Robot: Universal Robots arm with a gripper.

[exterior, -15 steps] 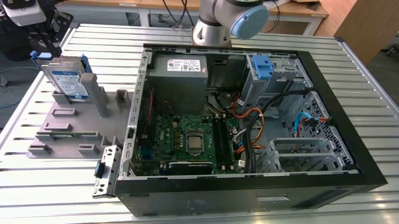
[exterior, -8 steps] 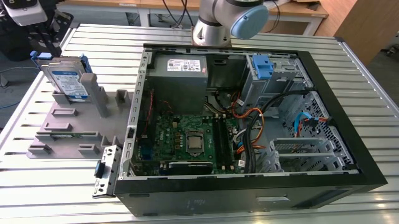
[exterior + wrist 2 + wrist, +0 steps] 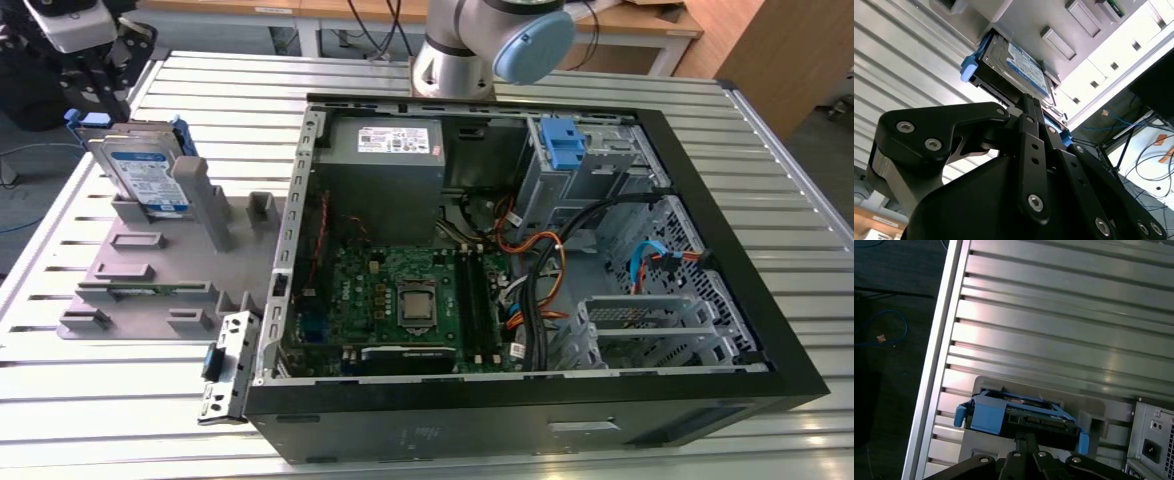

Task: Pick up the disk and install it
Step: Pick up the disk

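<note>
Just beside the open case (image 3: 467,435), a grey rack (image 3: 150,268) holds the disk (image 3: 144,172).

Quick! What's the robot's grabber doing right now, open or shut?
Gripper: at the edge of the disk, which stands in the grey holder; shut.

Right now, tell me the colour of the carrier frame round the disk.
Blue. The carrier frame on the disk shows best in the first wrist view.
</note>
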